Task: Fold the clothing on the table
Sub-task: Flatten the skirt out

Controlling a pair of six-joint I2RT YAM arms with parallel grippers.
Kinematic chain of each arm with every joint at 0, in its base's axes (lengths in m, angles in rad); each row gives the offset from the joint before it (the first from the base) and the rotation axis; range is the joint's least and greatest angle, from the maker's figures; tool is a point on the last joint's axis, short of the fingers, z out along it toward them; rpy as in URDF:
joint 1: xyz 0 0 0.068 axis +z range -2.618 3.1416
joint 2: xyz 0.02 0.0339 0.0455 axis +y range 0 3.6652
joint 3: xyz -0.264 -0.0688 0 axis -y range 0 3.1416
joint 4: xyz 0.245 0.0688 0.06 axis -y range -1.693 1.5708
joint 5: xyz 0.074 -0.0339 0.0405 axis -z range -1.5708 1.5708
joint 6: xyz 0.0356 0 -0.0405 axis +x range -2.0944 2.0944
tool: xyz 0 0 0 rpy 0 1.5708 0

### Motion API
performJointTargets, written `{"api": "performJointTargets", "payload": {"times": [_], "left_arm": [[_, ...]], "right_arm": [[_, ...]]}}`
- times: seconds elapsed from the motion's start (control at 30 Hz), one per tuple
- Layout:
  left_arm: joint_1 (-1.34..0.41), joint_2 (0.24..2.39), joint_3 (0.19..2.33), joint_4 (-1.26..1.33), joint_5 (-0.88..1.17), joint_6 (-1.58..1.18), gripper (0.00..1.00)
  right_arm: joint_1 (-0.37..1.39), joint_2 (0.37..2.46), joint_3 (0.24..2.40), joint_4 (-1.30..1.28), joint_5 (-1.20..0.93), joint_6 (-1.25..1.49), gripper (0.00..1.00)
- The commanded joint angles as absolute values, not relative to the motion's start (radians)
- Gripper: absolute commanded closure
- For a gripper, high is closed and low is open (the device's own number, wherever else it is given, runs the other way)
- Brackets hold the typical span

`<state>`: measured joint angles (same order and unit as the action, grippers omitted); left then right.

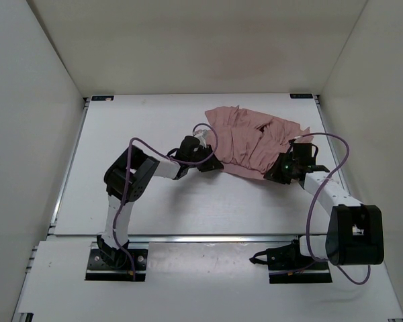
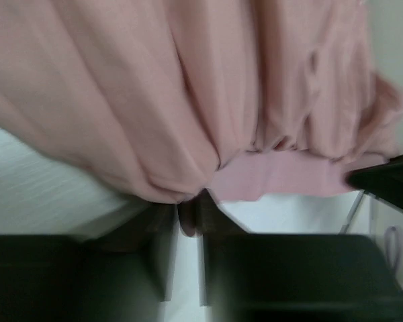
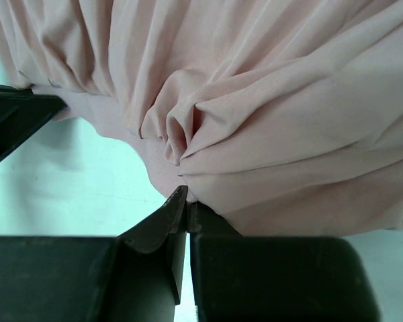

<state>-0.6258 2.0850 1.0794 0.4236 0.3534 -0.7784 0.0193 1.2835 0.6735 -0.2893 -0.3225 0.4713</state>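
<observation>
We find the clothing [image 1: 255,137] pinched along its near edge.
The left gripper [image 2: 190,209] and right gripper [image 3: 187,200] each clamp fabric, spaced apart, likely to carry a fold across the table [image 1: 154,201].

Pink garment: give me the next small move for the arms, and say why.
Probably squeeze the left hand fully shut before any lift. It straddles a fold at the edge of the pink garment with a narrow gap showing, and the blur hides whether the pinch is firm. The right hand already looks shut on its own edge.
</observation>
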Motion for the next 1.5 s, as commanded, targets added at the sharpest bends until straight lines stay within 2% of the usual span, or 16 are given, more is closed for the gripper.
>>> {"api": "performJointTargets", "payload": {"times": [0.0, 0.03, 0.1, 0.2, 0.27, 0.3, 0.33, 0.37, 0.4, 0.47, 0.67, 0.73, 0.87, 1.1, 1.33, 1.47], "left_arm": [[-0.637, 2.109, 1.072, 0.393, 0.38, -0.781, 0.78], [-0.632, 2.108, 1.077, 0.378, 0.379, -0.784, 0.88], [-0.632, 2.1, 1.078, 0.362, 0.367, -0.77, 1.0], [-0.623, 2.079, 1.085, 0.321, 0.348, -0.743, 1.0], [-0.624, 2.06, 1.089, 0.267, 0.338, -0.723, 1.0], [-0.618, 2.056, 1.085, 0.255, 0.339, -0.707, 1.0], [-0.621, 2.049, 1.089, 0.246, 0.333, -0.697, 1.0], [-0.618, 2.04, 1.08, 0.239, 0.337, -0.695, 1.0], [-0.609, 2.036, 1.072, 0.239, 0.337, -0.687, 1.0], [-0.611, 2.026, 1.063, 0.239, 0.338, -0.687, 1.0], [-0.621, 2.025, 1.062, 0.226, 0.351, -0.672, 1.0], [-0.618, 2.022, 1.052, 0.224, 0.353, -0.672, 1.0], [-0.621, 2.013, 1.051, 0.227, 0.348, -0.673, 1.0], [-0.611, 1.997, 1.028, 0.233, 0.354, -0.678, 1.0], [-0.607, 1.997, 1.02, 0.224, 0.356, -0.67, 1.0], [-0.607, 1.997, 1.029, 0.224, 0.365, -0.673, 1.0]], "right_arm": [[0.02, 1.255, 0.655, -0.265, -0.325, 0.488, 0.98], [0.012, 1.252, 0.652, -0.265, -0.331, 0.483, 0.97], [0.005, 1.238, 0.632, -0.265, -0.315, 0.485, 0.93], [-0.021, 1.221, 0.608, -0.271, -0.321, 0.494, 0.78], [-0.052, 1.203, 0.585, -0.267, -0.311, 0.485, 0.58], [-0.058, 1.19, 0.571, -0.267, -0.314, 0.488, 0.54], [-0.057, 1.177, 0.566, -0.268, -0.311, 0.486, 0.46], [-0.063, 1.174, 0.549, -0.271, -0.299, 0.489, 0.34], [-0.061, 1.158, 0.537, -0.278, -0.29, 0.485, 0.28], [-0.057, 1.132, 0.513, -0.27, -0.276, 0.489, 0.25], [-0.051, 1.114, 0.468, -0.226, -0.252, 0.499, 0.28], [-0.046, 1.111, 0.466, -0.223, -0.229, 0.506, 0.39], [-0.037, 1.115, 0.46, -0.175, -0.178, 0.518, 0.46], [-0.061, 1.173, 0.463, -0.083, -0.201, 0.54, 0.5], [-0.051, 1.172, 0.46, -0.011, -0.235, 0.554, 0.49], [-0.061, 1.141, 0.42, 0.054, -0.323, 0.566, 0.47]]}}
